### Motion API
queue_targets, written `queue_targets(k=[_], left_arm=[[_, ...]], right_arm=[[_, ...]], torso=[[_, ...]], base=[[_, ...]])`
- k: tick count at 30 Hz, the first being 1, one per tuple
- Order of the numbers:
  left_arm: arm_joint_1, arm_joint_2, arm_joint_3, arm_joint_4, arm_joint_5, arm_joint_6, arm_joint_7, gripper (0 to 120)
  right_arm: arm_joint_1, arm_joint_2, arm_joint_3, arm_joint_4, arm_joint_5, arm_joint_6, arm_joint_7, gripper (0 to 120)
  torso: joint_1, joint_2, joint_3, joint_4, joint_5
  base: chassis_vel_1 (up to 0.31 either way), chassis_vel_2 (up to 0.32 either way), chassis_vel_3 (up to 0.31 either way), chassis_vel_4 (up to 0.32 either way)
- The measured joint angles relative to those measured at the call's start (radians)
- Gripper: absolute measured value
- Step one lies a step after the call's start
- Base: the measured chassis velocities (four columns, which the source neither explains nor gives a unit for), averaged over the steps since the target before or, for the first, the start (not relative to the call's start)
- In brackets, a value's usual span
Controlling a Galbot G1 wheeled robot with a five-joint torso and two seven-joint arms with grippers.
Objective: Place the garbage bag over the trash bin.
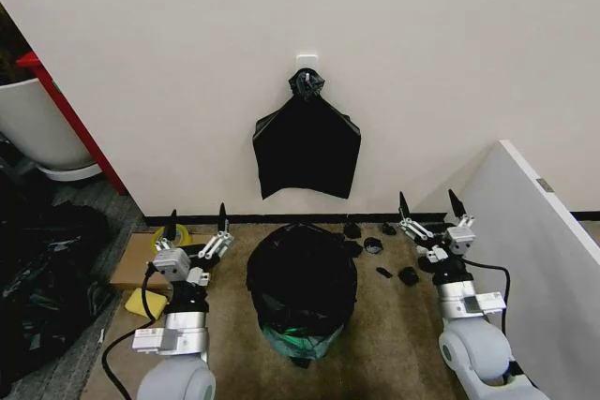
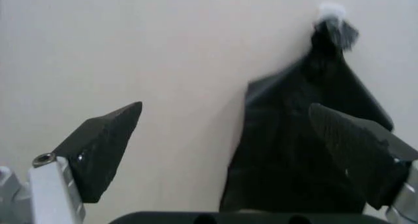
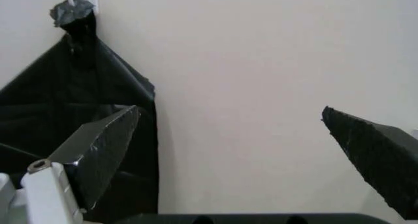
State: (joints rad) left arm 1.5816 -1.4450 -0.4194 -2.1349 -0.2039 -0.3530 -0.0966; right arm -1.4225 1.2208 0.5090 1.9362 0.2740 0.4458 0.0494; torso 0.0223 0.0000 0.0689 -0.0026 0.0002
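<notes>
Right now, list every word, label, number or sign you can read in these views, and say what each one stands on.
None: no readable text anywhere in these views.
The garbage bag over the trash bin is plain black plastic, unprinted.
The black bag bundle hanging on the wall carries no label.
The yellow tape roll and the cardboard beside the left gripper show no legible print.
The right gripper shows no markings.

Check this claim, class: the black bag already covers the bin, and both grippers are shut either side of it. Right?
Wrong on the grippers. The head view shows the left gripper and right gripper both open, either side of the trash bin. The garbage bag does cover it.
</notes>
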Motion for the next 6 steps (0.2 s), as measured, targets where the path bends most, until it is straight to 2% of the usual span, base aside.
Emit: queue_targets(k=[6], left_arm=[[-0.018,0.020,0.007,0.016,-0.040,0.006,0.031,100]], right_arm=[[-0.013,0.006,0.020,0.005,-0.012,-0.032,-0.003,100]], torso=[[0.000,0.000,0.000,0.0000,0.0001]], base=[[0.000,0.000,0.000,0.000]])
